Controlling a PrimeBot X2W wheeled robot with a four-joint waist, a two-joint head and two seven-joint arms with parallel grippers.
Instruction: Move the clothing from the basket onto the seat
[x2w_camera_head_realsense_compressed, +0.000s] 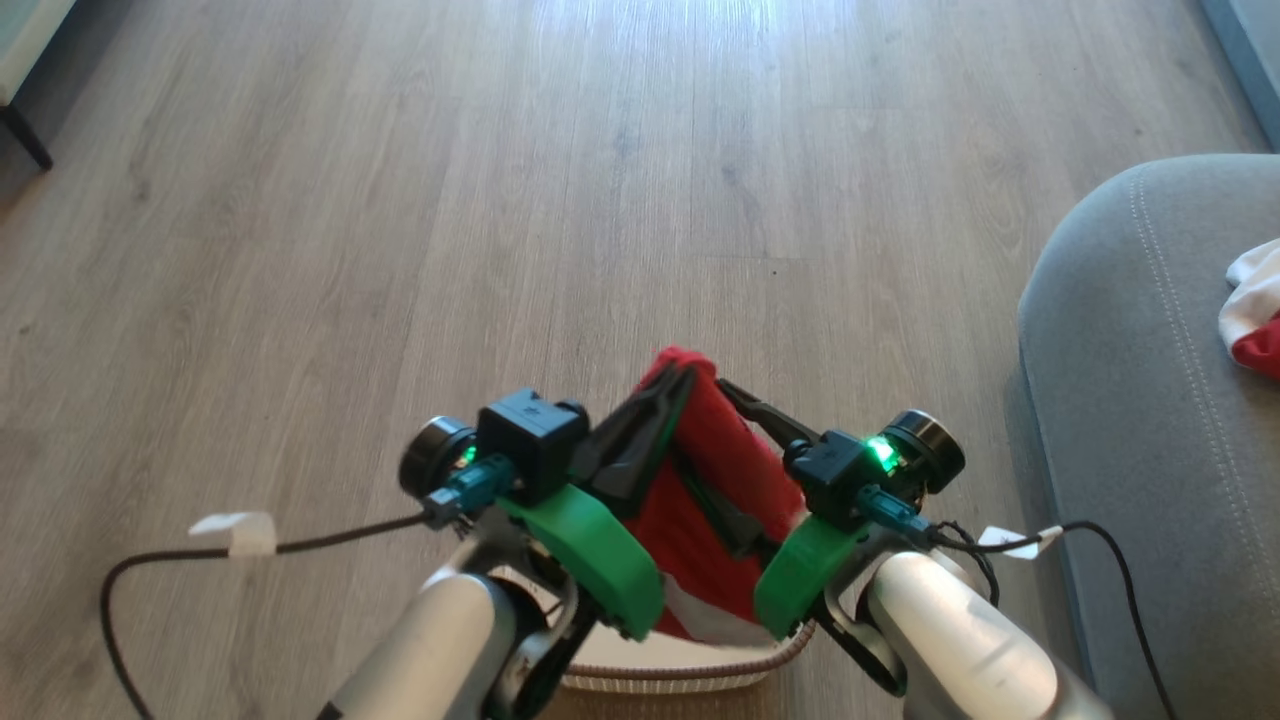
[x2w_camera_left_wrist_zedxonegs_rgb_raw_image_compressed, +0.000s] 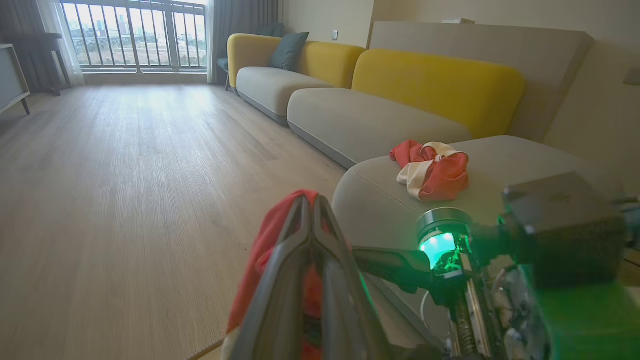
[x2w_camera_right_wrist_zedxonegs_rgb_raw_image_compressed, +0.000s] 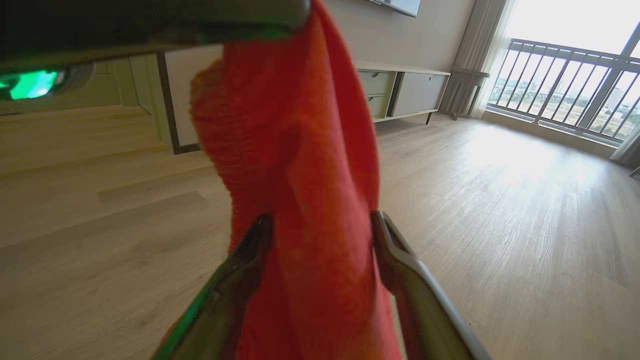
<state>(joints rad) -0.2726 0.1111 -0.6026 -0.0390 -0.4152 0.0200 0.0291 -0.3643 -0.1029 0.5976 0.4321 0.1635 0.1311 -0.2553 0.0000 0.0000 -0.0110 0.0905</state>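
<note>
Red clothing (x2w_camera_head_realsense_compressed: 720, 450): left end effector (x2w_camera_left_wrist_zedxonegs_rgb_raw_image_compressed: 311, 200) clamped on top fold, right end effector (x2w_camera_right_wrist_zedxonegs_rgb_raw_image_compressed: 320, 220) spread astride it (held above basket (x2w_camera_head_realsense_compressed: 690, 675), presumably bound for seat (x2w_camera_head_realsense_compressed: 1120, 400)).

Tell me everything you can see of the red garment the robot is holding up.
The red garment is soft, knit-looking fabric, bright red with a white band at its lower end. It hangs bunched and drawn upward above the basket, with the lower end reaching down into it. The left gripper is pinched shut on its top edge. The right gripper has its fingers spread, with cloth running between them. It hangs clear of the seat.
</note>
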